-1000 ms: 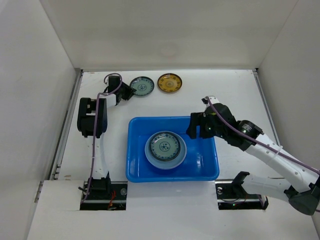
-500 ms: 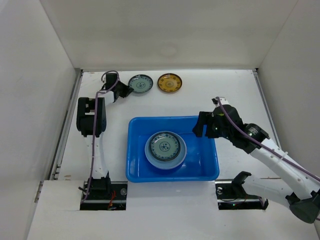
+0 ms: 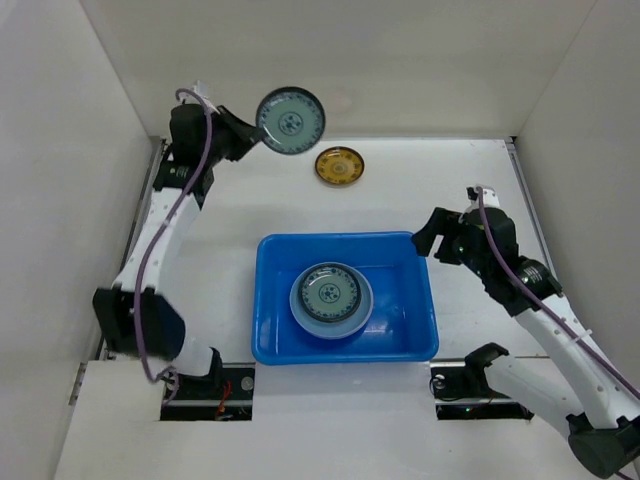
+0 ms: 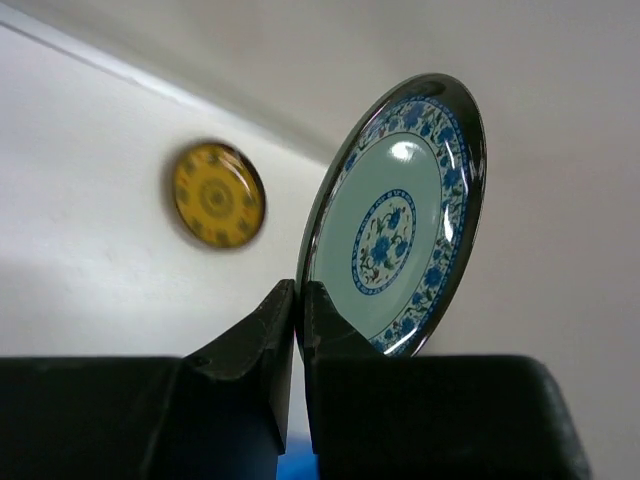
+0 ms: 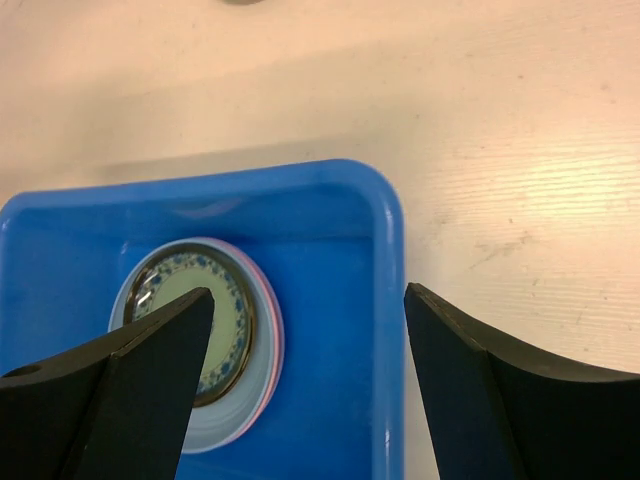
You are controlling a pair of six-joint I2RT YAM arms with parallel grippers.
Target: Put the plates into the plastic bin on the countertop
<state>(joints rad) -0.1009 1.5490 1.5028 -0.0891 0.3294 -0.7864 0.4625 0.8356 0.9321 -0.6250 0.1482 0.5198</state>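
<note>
I see the white table [image 3: 480, 190] first. The blue plastic bin [image 3: 345, 237] sits on it, close to my arms. Inside the bin lies a stack of plates [image 3: 300, 318]. A patterned top plate [image 3: 331, 295] is on it, and a pink edge peeks out below. My right fingers [image 5: 480, 380] are spread wide by the bin's far right corner, holding nothing. My left fingers [image 4: 250, 350] pinch the rim of the lifted teal-and-white plate [image 3: 291, 120]. It is high in the air at the back left, tipped up on its edge. A small amber-yellow plate [image 3: 339, 165] lies flat on the table behind the bin.
</note>
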